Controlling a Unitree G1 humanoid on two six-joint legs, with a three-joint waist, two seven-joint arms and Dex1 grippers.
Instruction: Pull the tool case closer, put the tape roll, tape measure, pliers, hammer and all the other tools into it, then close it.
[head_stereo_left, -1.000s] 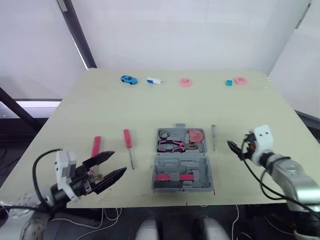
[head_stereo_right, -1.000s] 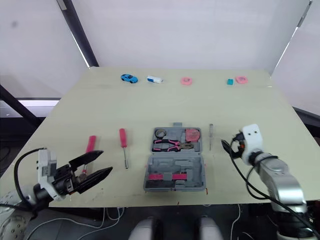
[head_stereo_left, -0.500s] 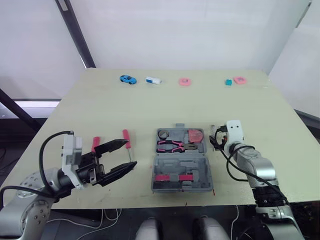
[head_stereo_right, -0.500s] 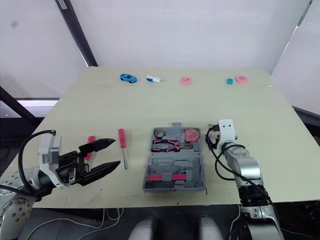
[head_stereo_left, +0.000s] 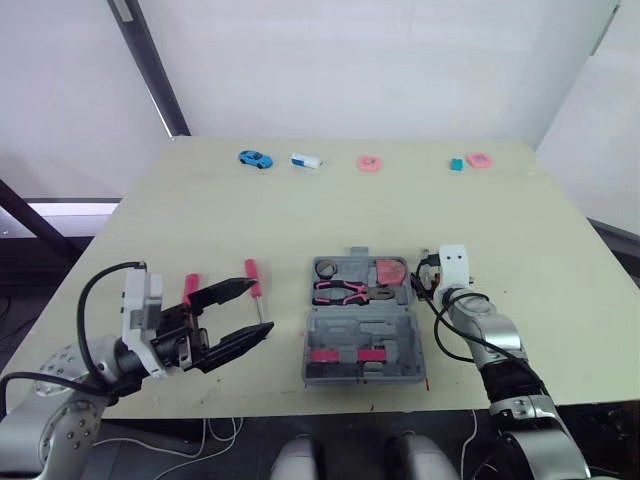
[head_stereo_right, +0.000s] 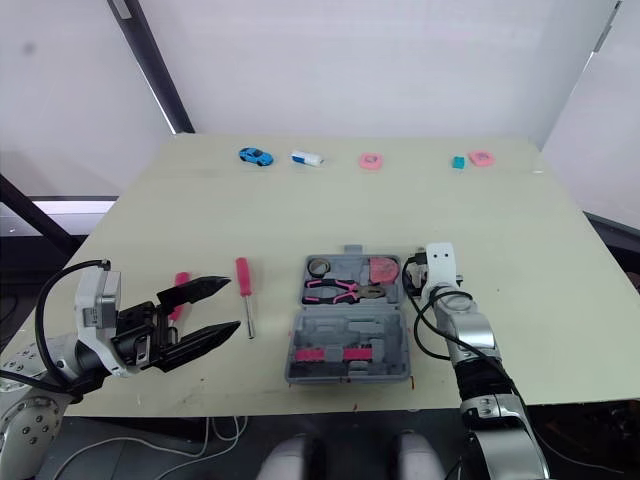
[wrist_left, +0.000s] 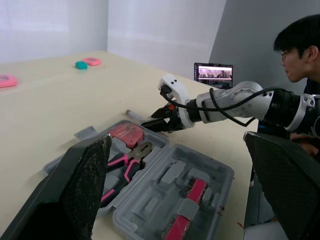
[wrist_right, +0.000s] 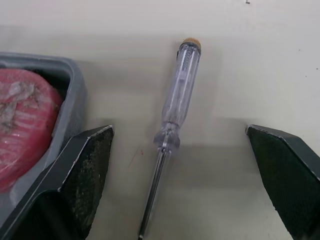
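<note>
Case (head_stereo_left: 362, 322): open, lying flat on the tabletop (head_stereo_left: 300, 215) near its front edge, centred between the two arms.
- Far half: dark tape roll (head_stereo_left: 327, 268) at the left end, pink tape measure (head_stereo_left: 391, 271) at the right end, pink-handled pliers (head_stereo_left: 350, 292) lying across in front of both.
- Near half: moulded slots, with pink pieces (head_stereo_left: 345, 355) seated in a row.

Outside the case:
- Clear screwdriver (wrist_right: 177, 95) flat on the tabletop, just beside the case's right wall.
- Red screwdriver (head_stereo_left: 256, 285) to the left of the case, apart from it.
- A red handle (head_stereo_left: 190, 288) further left, partly hidden by the left arm; the tool cannot be identified.

Right gripper (wrist_right: 177, 131): released, its fingers spread wide to either side of the clear screwdriver, not touching it.
Left gripper (head_stereo_left: 262, 306): released and holding nothing, above the tabletop left of the case, near the red screwdriver.

Far edge of the tabletop: blue toy car (head_stereo_left: 255, 158), white item (head_stereo_left: 306, 160), pink ring (head_stereo_left: 370, 162), teal block (head_stereo_left: 457, 164), pink item (head_stereo_left: 480, 159).

Room: white walls and a black slanted pole (head_stereo_left: 150, 70). The left wrist view shows a seated person (wrist_left: 300, 50) and a lit screen (wrist_left: 213, 75).
</note>
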